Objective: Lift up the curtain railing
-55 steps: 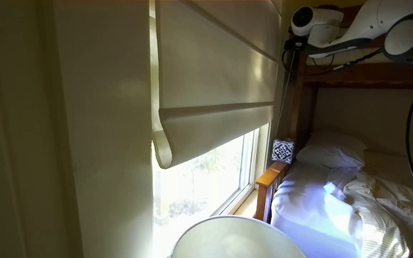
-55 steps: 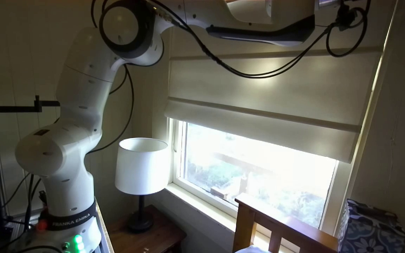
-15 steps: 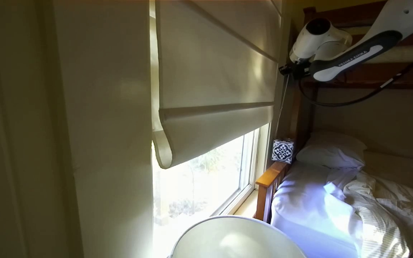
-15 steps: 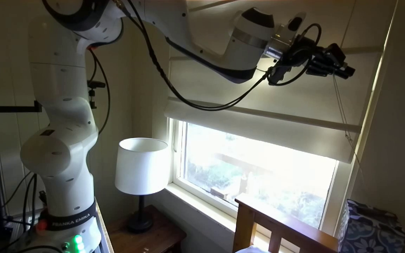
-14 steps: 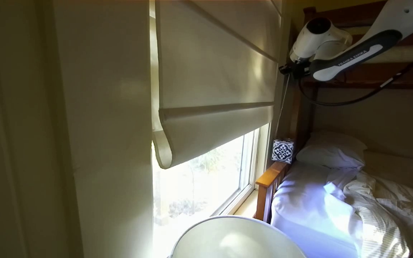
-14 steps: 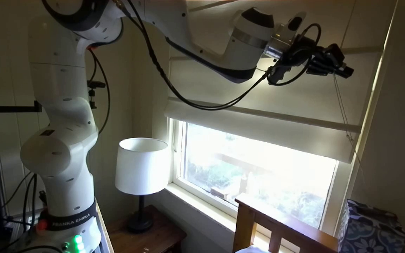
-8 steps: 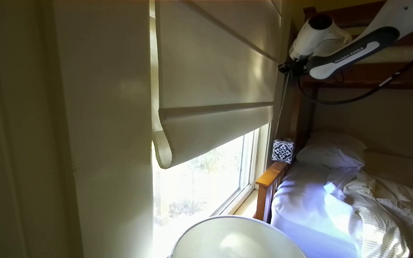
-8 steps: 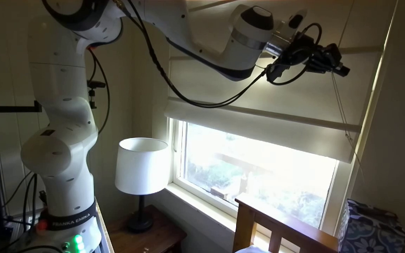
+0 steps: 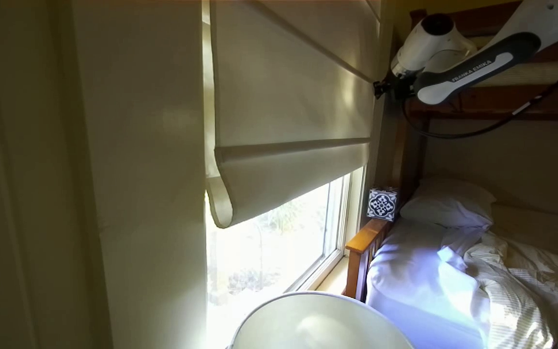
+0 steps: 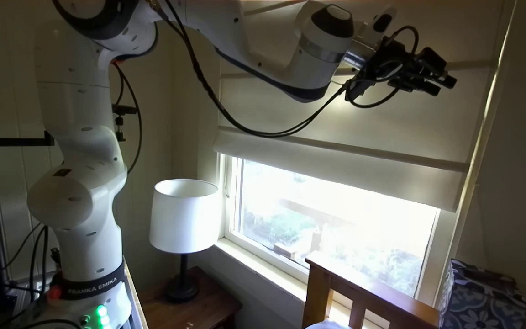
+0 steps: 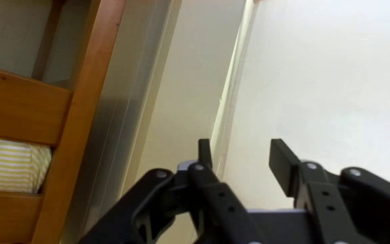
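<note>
Near the blind [image 9: 291,109], lamp [image 10: 184,219], bed [image 9: 369,236], box [image 10: 484,294]

FRANKA EMIKA — readable twice. Once on forearm cover [image 9: 477,69], dark with pale inlay, letters slanting up to right. Once on dark band [image 10: 93,285] round robot base [image 10: 116,302], pale capitals, tilting slightly up to right too. Small dark sticker [image 10: 62,172] on lower arm link [image 10: 64,201] — marking too small to read.
</note>
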`<action>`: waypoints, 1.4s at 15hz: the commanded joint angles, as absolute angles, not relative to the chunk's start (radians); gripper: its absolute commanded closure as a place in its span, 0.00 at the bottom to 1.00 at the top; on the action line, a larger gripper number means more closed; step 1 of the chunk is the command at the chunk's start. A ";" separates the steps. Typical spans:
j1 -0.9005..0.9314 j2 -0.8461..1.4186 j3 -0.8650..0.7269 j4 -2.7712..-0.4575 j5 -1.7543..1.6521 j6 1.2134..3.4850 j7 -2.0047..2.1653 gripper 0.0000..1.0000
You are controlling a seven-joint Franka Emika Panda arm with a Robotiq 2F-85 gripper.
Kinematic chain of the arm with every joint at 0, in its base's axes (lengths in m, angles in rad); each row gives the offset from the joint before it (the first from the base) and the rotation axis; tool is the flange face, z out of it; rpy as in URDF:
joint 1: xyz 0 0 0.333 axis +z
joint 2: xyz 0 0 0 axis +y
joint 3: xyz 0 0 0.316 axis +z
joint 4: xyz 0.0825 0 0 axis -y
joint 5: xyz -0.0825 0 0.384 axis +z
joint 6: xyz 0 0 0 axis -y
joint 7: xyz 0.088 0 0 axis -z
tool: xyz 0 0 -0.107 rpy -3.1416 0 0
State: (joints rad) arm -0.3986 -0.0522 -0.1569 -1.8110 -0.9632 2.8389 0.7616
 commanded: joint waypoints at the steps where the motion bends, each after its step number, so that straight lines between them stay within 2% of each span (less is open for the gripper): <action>1: -0.390 -0.081 -0.160 -1.847 -0.877 2.874 0.687 0.72; 2: -0.389 -0.082 -0.160 -1.848 -0.860 2.877 0.673 0.73; 3: -0.389 -0.082 -0.159 -1.846 -0.853 2.874 0.667 0.68; 4: -0.389 -0.083 -0.160 -1.845 -0.845 2.870 0.660 0.38; 5: -0.390 -0.084 -0.161 -1.843 -0.834 2.869 0.653 0.42; 6: -0.391 -0.084 -0.164 -1.840 -0.821 2.867 0.632 0.42; 8: -0.392 -0.077 -0.174 -1.836 -0.781 2.878 0.563 0.31; 12: -0.407 -0.030 -0.190 -1.760 -0.785 2.900 0.528 0.02; 19: -0.439 0.062 -0.200 -1.447 -1.019 2.846 0.900 0.00; 20: -0.434 0.001 -0.200 -1.572 -0.951 2.875 0.789 0.00; 21: -0.435 0.008 -0.200 -1.549 -0.961 2.870 0.806 0.00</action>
